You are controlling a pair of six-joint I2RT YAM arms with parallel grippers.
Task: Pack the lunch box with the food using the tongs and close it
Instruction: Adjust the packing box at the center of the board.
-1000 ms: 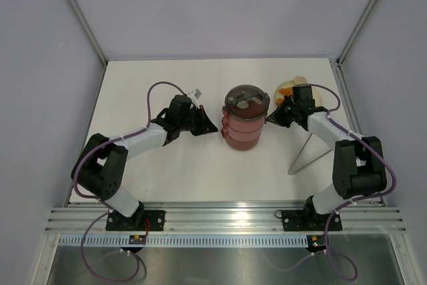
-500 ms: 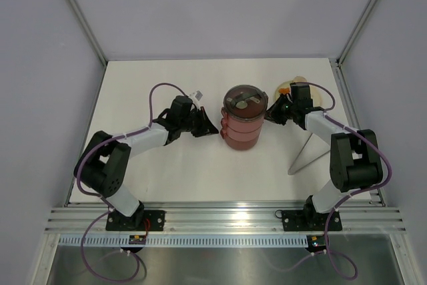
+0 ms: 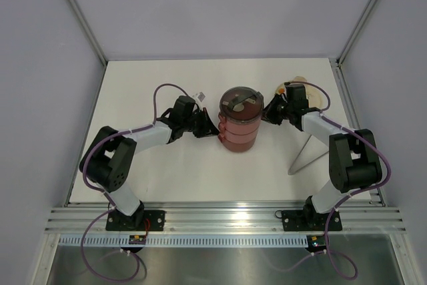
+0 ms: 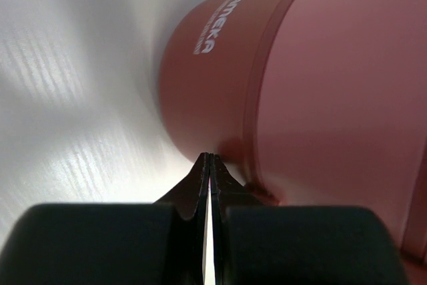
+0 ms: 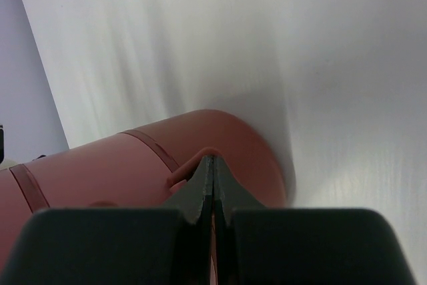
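Note:
The lunch box (image 3: pixel 238 127) stands stacked in three dark-red tiers at the table's middle, with its grey lid (image 3: pixel 241 102) on top. My left gripper (image 3: pixel 215 130) is shut and empty, its tip touching the box's left side low down. In the left wrist view the shut tips (image 4: pixel 210 159) meet the red wall (image 4: pixel 320 98). My right gripper (image 3: pixel 266 117) is also shut and empty, its tip pressed on a small side handle (image 5: pixel 190 168) of the box (image 5: pixel 100 171). The tongs (image 3: pixel 307 155) lie on the table to the right. A beige piece of food (image 3: pixel 301 79) shows on the plate.
A cream plate (image 3: pixel 319 96) sits at the back right, partly hidden behind the right arm. A purple cable loops over each arm. White walls enclose the table on three sides.
Both shut grippers have closed in on the lunch box from either side, and the box has shifted slightly to the left.

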